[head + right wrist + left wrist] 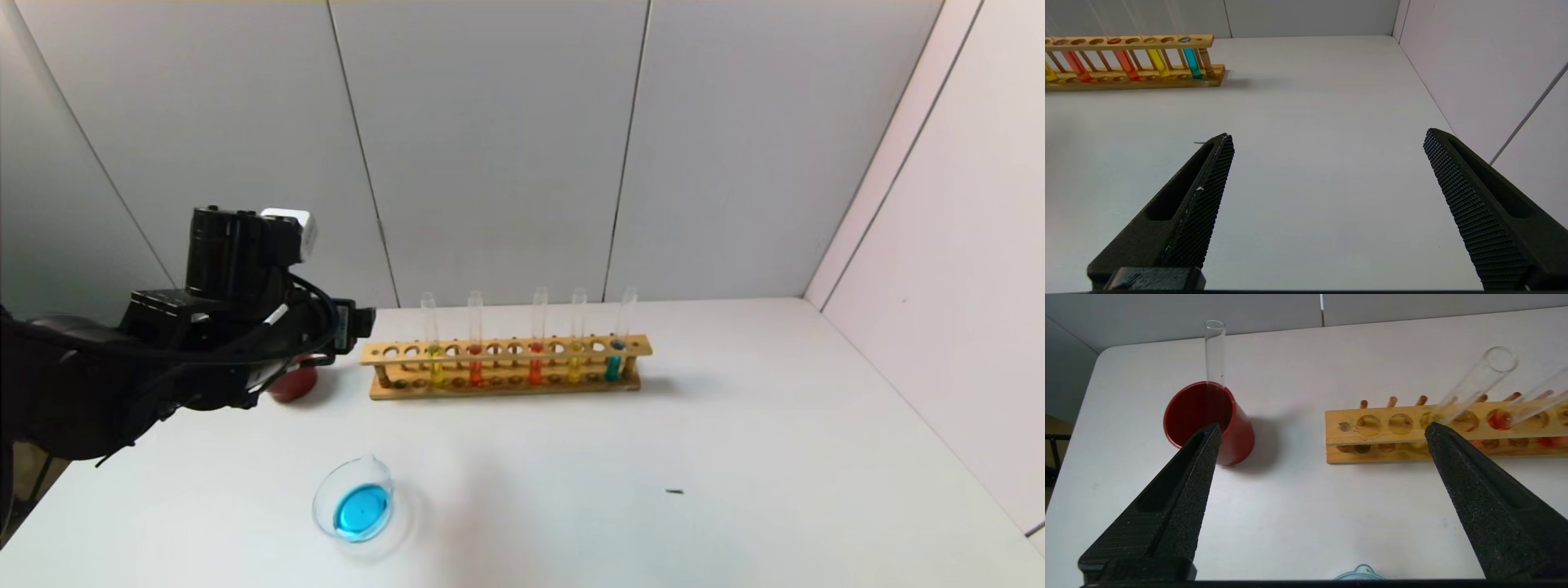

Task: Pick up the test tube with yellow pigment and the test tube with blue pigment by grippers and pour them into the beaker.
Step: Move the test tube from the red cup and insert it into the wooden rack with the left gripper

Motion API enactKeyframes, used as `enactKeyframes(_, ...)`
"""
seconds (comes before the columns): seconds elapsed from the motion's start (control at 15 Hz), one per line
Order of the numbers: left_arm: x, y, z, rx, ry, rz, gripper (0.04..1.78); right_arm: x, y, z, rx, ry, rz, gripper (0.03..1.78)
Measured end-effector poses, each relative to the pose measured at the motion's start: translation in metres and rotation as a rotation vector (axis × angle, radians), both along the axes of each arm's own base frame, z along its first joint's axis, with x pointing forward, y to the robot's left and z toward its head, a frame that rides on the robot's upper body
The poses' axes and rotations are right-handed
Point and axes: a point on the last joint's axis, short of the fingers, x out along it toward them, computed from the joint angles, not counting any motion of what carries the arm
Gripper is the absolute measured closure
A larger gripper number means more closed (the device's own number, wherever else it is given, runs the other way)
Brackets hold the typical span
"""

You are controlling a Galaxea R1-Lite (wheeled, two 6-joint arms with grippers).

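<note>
Nearest, the beaker (353, 510) holds blue already. Beyond it, the left gripper (1323, 430) hovers with fingers spread, empty, not yet lined up with the test tube with yellow pigment (432, 347) in the far rack (506, 363) (right gripper (1327, 141) agape, idle, right side).

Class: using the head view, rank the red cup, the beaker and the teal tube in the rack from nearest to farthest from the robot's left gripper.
1. Red cup: partly hidden just behind the left gripper.
2. Beaker: on the table nearer the robot, holding blue liquid.
3. Teal tube: at the rack's far right end.
</note>
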Motion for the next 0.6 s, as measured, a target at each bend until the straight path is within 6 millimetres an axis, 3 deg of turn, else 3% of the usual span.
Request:
enactKeyframes(0.33,0.000,-0.025,-0.010,-0.015,-0.003,-0.040,0.07,0.000,0.000,0.000,0.000,0.000,0.000,0.11)
enactKeyframes(0.6,0.014,-0.052,-0.024,-0.023,-0.059,-0.050,0.07,0.000,0.000,0.000,0.000,0.000,0.000,0.11)
